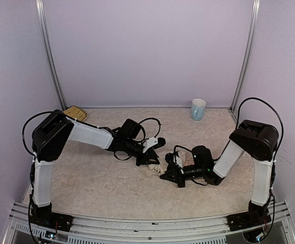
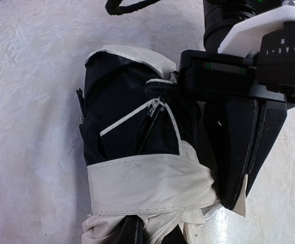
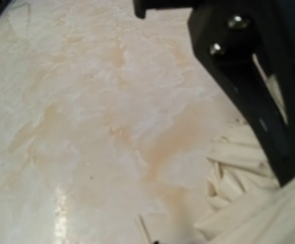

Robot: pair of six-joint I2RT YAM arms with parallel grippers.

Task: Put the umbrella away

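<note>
Soft, even light with weak shadows — mild glare on the table [image 3: 61, 213] — right wrist view blurred up close.

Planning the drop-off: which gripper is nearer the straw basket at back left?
Left. The left gripper holds the umbrella mid-table, right of the basket; the right gripper is farther right.

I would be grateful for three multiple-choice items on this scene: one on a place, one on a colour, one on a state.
1. Where is the mug? A between the arms; B at the back right; C at the near edge.
2. What colour is the strap round the umbrella? A red; B green; C cream.
3. How is the umbrella? A folded, lying down; B open wide; C standing upright.
Key: B, the top view shows it there; C, the left wrist view shows pale cloth; A, it lies flat, bundled.
</note>
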